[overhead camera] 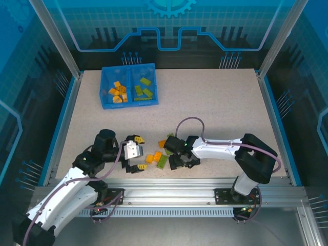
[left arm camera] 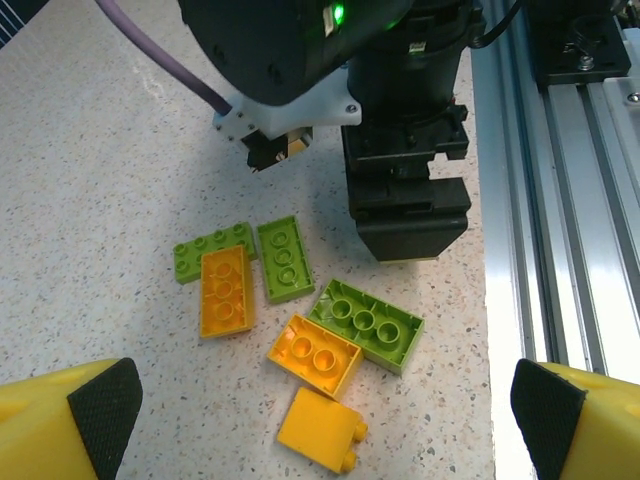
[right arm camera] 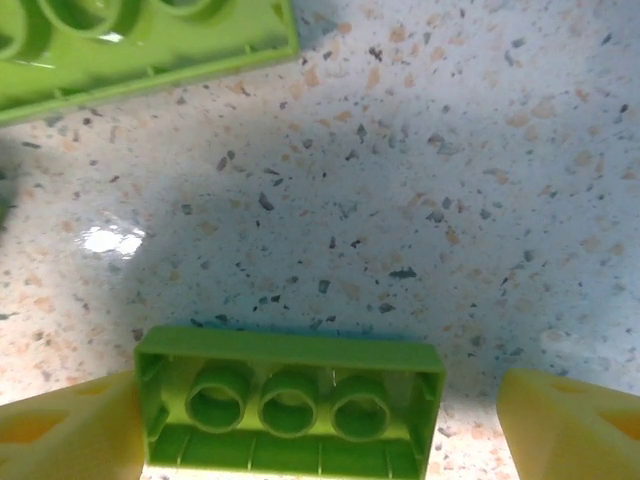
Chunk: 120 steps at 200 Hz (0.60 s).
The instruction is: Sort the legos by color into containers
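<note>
A: Six loose legos on my left wrist feed, three orange and three green, bunched on the table ahead of the left gripper. Its jaws stand wide, holding nothing. One orange brick lies in the gap. Both pads are cropped at the corners.

B: Right side?

A: Right gripper is parted round a green brick, rings facing the lens. The finger at frame left looks to touch its end, the other stands clear. Not clamped. Fingers are cut off at the bottom edge, and a second green brick is cut off top left.

B: Overhead agree?

A: Can't check. From above, the right gripper is a dark lump over the pile, with that brick hidden beneath and the jaws unreadable. Left gripper sits just beside the pile, open. Overhead gives me the bin, far back left and well apart from both arms. There's orange in the left compartment and green in the right compartment. Counts inside are too small to call.
</note>
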Available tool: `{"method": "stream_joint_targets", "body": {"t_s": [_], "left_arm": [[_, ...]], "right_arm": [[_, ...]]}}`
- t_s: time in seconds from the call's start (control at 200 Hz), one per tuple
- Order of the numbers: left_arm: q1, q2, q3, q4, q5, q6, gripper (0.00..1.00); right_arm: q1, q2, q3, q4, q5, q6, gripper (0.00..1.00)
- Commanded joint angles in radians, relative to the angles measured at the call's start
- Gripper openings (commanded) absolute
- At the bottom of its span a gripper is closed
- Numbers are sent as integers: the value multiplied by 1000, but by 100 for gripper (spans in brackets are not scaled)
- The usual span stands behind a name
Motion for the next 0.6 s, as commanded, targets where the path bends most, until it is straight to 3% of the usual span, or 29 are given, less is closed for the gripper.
{"method": "stream_joint_targets", "body": {"t_s": [0.0,0.245,0.42,0.595], "left_arm": [[-9,9,15,-20,66,45,99],[-27,-3,3,-32,94,82,99],[-28,-27,-12,5,84,74,99],[-27,-111,-66,104,42,32,99]], "right_arm": [[17,42,-4,15,-8,28,85],[22,54,12,5,8,45,59],[24,-33,66,-59,85,29,58],[25,-96,233,-83,230,-109,58]]}}
